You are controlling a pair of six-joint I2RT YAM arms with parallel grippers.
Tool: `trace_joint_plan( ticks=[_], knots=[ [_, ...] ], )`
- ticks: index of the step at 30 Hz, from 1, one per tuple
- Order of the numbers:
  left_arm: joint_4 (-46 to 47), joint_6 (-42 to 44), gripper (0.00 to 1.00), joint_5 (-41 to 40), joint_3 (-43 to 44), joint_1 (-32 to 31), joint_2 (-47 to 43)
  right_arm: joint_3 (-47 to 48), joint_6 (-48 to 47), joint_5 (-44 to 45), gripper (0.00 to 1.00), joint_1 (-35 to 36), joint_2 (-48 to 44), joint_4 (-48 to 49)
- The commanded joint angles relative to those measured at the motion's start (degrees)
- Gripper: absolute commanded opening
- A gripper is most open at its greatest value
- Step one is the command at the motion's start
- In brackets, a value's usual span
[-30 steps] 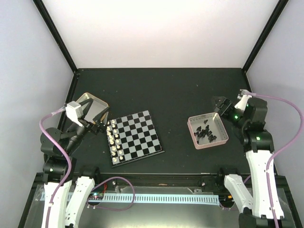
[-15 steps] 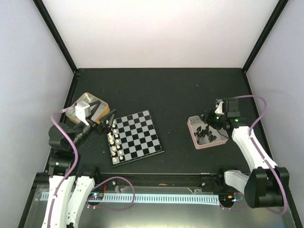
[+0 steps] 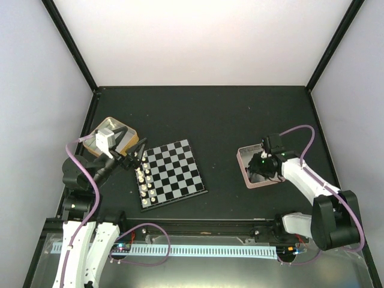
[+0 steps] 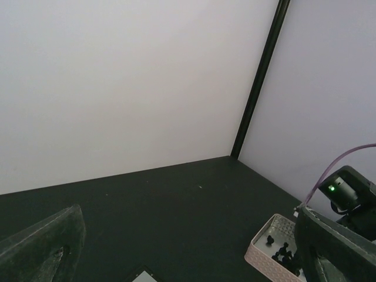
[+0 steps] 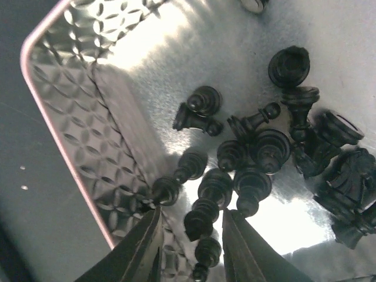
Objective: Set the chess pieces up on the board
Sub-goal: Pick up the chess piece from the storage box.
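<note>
The board [image 3: 175,174] lies left of the table's middle, with cream-white chess pieces [image 3: 143,174] lined along its left columns. Black chess pieces [image 5: 282,153] lie heaped in the pink-rimmed tin [image 5: 88,100]. My right gripper [image 5: 191,235] is down inside that tin [image 3: 243,165]. Its jaws stand either side of one lying black piece [image 5: 202,220], with a gap showing on each side. My left gripper [image 3: 132,157] hovers open and empty at the board's upper left corner. In the left wrist view the left gripper [image 4: 188,258] looks across the table, both fingers [image 4: 41,247] far apart.
A gold square tin [image 3: 111,129] sits behind the left gripper at the table's left edge. The pink tin [image 4: 267,258] with black pieces shows at the lower right of the left wrist view. Black frame posts and pale walls close in the table.
My right arm has swung left and down into the pink tin, and its jaws have narrowed around a black piece. The left arm shifted slightly early on, then stayed still.
</note>
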Motion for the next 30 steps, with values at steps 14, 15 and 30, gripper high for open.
trace_joint_plan(
  ticks=[14,15,30],
  knots=[
    [1.16,0.56,0.99,0.34,0.39,0.5,-0.23,2.24,-2.18,10.81,0.02,1.67,1.84,-0.24],
    [1.07,0.52,0.99,0.23,0.44,0.46,-0.19,2.58,-2.29,11.53,0.01,1.91,0.85,-0.49],
    [0.94,-0.37,0.99,-0.98,0.62,0.45,0.42,10.73,-5.43,10.11,0.01,12.17,-4.44,-1.06]
  ],
)
